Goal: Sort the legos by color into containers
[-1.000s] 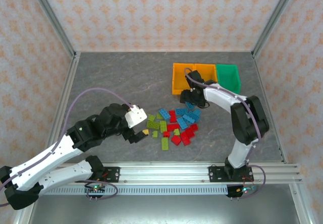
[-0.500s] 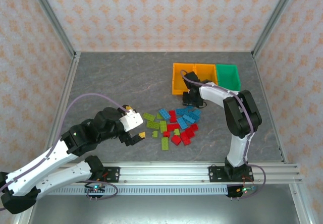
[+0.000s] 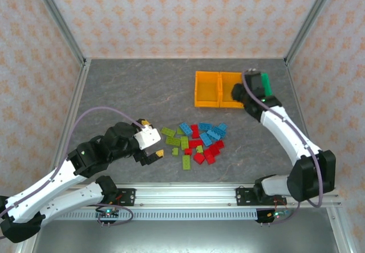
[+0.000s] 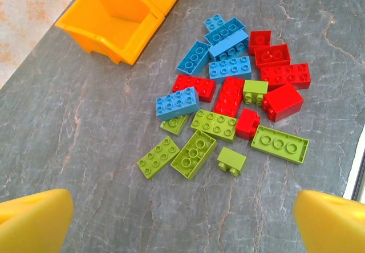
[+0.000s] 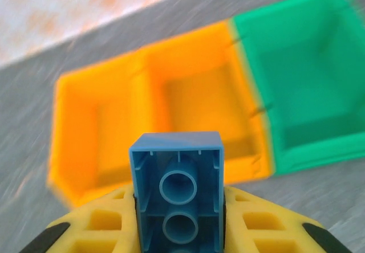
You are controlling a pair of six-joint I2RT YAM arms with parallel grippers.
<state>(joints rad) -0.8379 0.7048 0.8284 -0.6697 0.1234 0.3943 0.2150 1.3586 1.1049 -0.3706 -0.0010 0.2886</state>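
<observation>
Clamped a blue brick [image 5: 175, 179] in the right gripper [image 5: 177, 227], closed on its two sides, hollow underside toward the wrist camera. Hovered with it over the bins, roughly where the right orange bin meets the green bin; from above, sat nearer the orange one. Looked blurred in the wrist view (probably in motion, though only a guess). Found both orange bins and the green bin [image 5: 302, 76] bare as far as visible.

Found the left gripper [image 4: 182, 224] spread wide and holding nothing, well above the table [image 4: 74, 150], just short of the pile of legos [image 4: 231, 96]: blue, red and lime bricks, many touching, apart from the bins.

Judged the step as dropping the first blue. Called for choosing one orange bin and giving it to blue alone. Needed to clear the shared wall fully, centre over the bin floor, come low, then release, since a brick let go over a rim could tip into the wrong side or bounce onto the table.
</observation>
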